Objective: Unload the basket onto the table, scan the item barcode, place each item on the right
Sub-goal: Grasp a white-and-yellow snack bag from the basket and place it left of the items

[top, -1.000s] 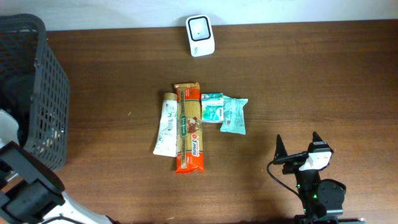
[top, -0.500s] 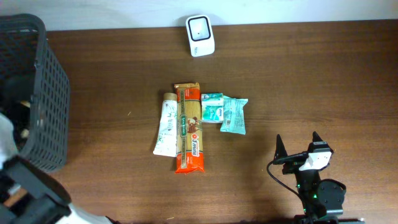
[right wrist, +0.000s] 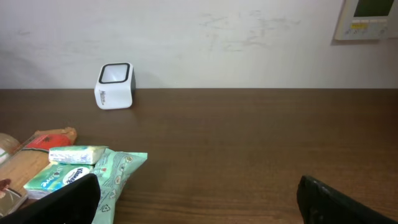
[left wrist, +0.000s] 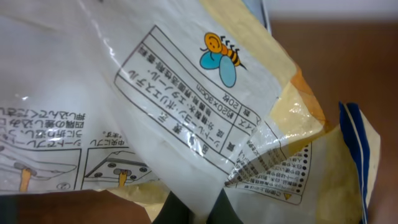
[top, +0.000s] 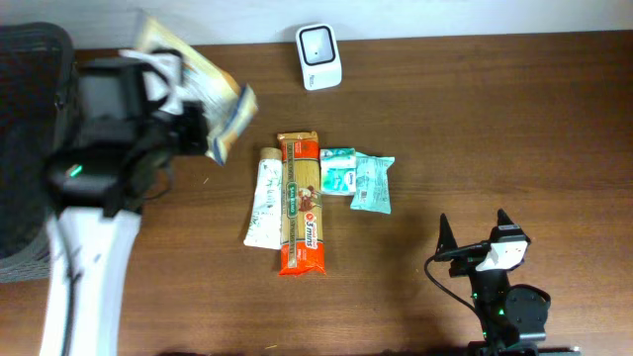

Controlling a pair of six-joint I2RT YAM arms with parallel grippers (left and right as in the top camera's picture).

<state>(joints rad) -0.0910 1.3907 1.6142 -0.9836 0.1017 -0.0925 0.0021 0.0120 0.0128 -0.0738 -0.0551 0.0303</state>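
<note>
My left gripper [top: 194, 131] is shut on a crinkly yellow-and-white plastic packet [top: 210, 91], held up in the air at the table's back left, right of the basket. In the left wrist view the packet [left wrist: 186, 93] fills the frame with Japanese print and a bee logo, and the dark fingertips [left wrist: 177, 213] pinch its lower fold at my left gripper [left wrist: 198, 211]. No barcode shows on that side. The white scanner [top: 318, 44] stands at the back edge, also seen as the scanner [right wrist: 115, 85] by the wall. My right gripper [top: 475, 227] rests open at the front right, empty [right wrist: 199, 205].
A dark mesh basket [top: 30, 59] stands at the far left, partly behind my left arm. Mid-table lie a toothpaste tube [top: 263, 198], a red pasta pack [top: 300, 203], a small tissue pack [top: 337, 170] and green wipes [top: 373, 184].
My left arm has risen out of the basket and swung right with the yellow-and-white packet pinched in its jaws. The right arm has not moved.
</note>
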